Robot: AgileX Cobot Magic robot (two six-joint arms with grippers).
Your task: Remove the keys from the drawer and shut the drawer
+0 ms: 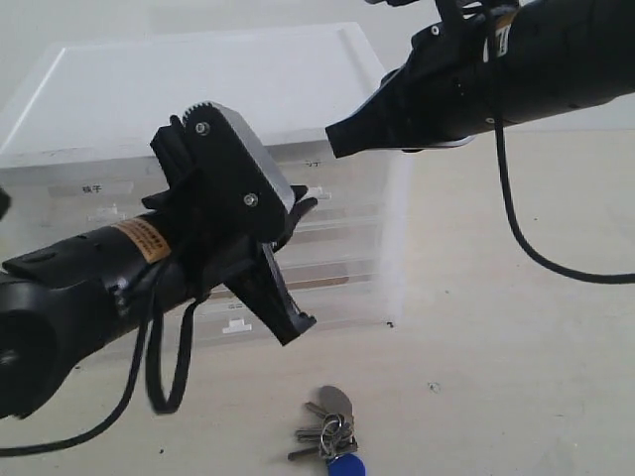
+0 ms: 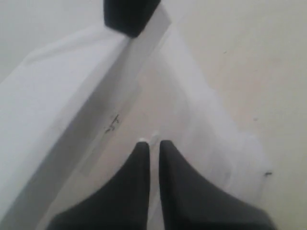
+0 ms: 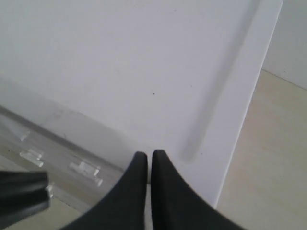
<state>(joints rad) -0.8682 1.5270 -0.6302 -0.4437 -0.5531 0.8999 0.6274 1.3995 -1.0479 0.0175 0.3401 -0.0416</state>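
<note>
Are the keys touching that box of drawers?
Apart. The exterior view shows bare table between the keys and the box of drawers behind them.

The bunch of silver-grey metal keys on a ring [image 1: 330, 433] lies flat near six o'clock in the exterior view, with its oval grey tag [image 1: 334, 400] at twelve and its blue plastic fob [image 1: 345, 466] at six. At twelve o'clock from the keys, the half-width clear plastic drawer [image 1: 347, 183] with a small white tab handle [image 1: 316, 192] looks pushed in.

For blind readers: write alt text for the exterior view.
The keys lie on the table before a clear drawer unit. The left gripper is at the handle of the drawer; the right gripper hovers over the unit.
</note>
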